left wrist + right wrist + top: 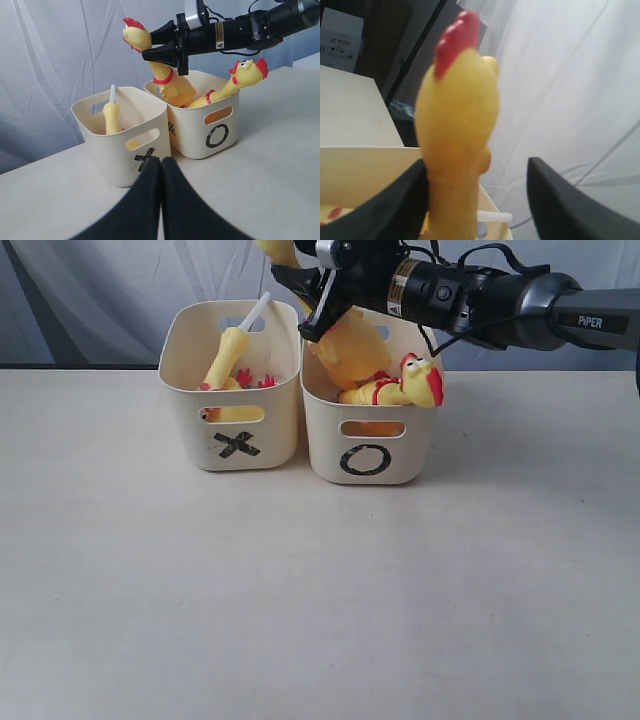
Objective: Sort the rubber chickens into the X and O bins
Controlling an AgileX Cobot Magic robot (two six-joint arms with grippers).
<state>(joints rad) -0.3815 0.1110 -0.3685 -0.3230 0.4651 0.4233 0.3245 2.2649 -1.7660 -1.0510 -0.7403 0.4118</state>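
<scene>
Two cream bins stand touching side by side on the tabletop in the exterior view: the X bin and the O bin. The X bin holds the slim chicken, upright with a white tube at its mouth, plus red feet beside it, which I judge belong to a second bird. The O bin holds a lying chicken, head over the rim, and an upright chicken whose body sits inside while its neck passes between my right fingers above that bin. No chicken lies on the tabletop. Left wrist view: my left fingers are pressed together, holding nothing, raised and facing both bins. Right wrist view: my right fingers stand wide apart. The neck touches one, with a clear gap to the other, so no grip is applied. Assessment: sorting appears nearly complete. What remains is to draw the right arm clear and confirm the upright chicken settles inside.
</scene>
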